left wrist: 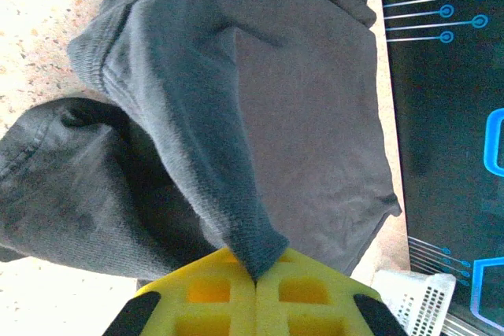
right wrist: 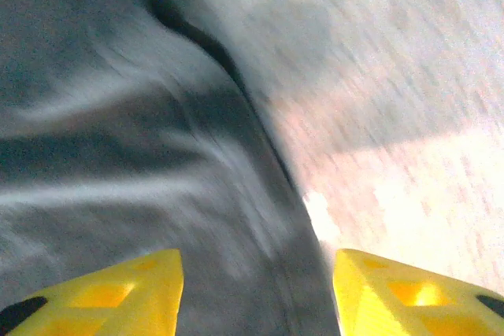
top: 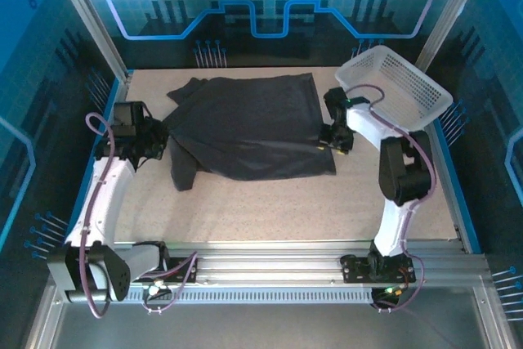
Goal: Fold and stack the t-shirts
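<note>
A dark charcoal t-shirt [top: 249, 124] lies spread across the middle of the table, its left side bunched and folded. My left gripper [top: 160, 138] sits at the shirt's left edge, shut on a pinched fold of the cloth [left wrist: 250, 253] that rises from between its yellow fingers [left wrist: 307, 297]. My right gripper [top: 327, 143] hovers at the shirt's right edge, open. Its yellow fingers [right wrist: 134, 293] straddle the hem of the t-shirt [right wrist: 157, 163], one over cloth, the other over bare table. The right wrist view is blurred.
A white mesh basket [top: 395, 85] stands tilted at the back right, close behind the right arm, and its corner [left wrist: 413, 300] shows in the left wrist view. Bare speckled tabletop [top: 278, 210] lies in front of the shirt. Metal rails border the table.
</note>
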You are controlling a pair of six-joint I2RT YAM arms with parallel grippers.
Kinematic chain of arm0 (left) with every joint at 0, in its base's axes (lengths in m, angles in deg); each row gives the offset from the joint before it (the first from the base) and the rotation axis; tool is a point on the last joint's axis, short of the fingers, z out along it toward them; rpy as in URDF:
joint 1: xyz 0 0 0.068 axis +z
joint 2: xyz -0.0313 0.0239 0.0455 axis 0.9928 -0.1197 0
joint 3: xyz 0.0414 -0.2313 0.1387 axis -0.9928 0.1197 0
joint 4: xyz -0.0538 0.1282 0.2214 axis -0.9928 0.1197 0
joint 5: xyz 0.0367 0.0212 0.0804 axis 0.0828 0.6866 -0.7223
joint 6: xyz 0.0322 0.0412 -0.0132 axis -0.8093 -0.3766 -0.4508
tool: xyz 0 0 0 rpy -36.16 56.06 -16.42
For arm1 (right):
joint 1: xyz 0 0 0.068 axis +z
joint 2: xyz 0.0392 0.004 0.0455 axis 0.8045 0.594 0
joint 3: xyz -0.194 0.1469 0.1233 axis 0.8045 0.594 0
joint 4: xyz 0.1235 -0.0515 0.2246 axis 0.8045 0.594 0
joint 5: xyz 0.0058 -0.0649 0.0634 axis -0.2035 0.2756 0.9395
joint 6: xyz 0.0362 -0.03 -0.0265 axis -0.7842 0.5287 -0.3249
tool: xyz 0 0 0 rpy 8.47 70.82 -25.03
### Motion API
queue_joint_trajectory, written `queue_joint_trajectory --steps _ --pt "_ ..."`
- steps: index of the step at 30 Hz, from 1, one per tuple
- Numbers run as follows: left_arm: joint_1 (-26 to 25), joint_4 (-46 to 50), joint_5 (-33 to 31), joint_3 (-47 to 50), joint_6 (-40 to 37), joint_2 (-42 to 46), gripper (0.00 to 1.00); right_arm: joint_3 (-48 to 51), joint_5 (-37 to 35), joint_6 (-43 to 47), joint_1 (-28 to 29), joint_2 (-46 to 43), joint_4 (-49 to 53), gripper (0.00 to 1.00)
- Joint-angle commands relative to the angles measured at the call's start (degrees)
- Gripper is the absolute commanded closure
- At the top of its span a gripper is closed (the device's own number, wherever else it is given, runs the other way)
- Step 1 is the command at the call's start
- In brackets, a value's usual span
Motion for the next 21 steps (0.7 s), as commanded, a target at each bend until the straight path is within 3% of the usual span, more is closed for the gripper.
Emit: queue_joint_trajectory --steps 1,5,11,21 --pt "-0.2 2.6 -1.6 0.2 -0.8 2.6 1.00 11.5 5.2 -14.4 -3.8 -11.0 -3.5 0.44" --pt "-0.3 2.5 -1.5 1.1 -0.7 2.9 1.00 18.5 13.1 -26.2 -4.6 -14.9 -10.4 0.45" --pt "-0.3 1.0 -1.4 1.8 -0.4 2.8 1.00 20.1 14.0 -38.2 -3.7 -14.0 -12.4 0.47" --pt "-0.3 0.7 -1.4 2.1 -0.8 3.3 1.00 17.4 17.2 -43.5 -3.6 -6.9 -9.5 0.50"
